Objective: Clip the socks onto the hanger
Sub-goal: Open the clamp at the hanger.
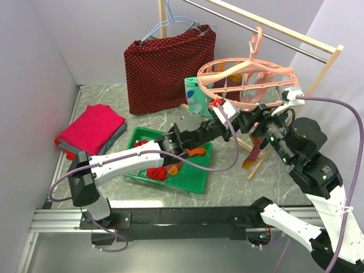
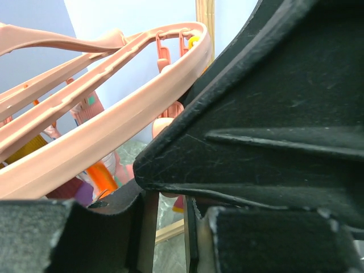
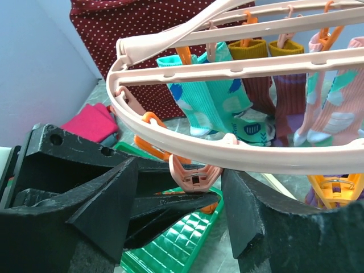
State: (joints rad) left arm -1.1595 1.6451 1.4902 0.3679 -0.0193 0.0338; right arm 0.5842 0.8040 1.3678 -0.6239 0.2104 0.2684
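Hanger at the upper right of the overhead view, hook pointing up, oval ring near level, long axis running left to right! Right gripper spread wide astride a pink peg on the near rim; left gripper crowds that rim too, its grip impossible to call. Socks dangle cuffs-up, lengthwise down, from the far pegs.
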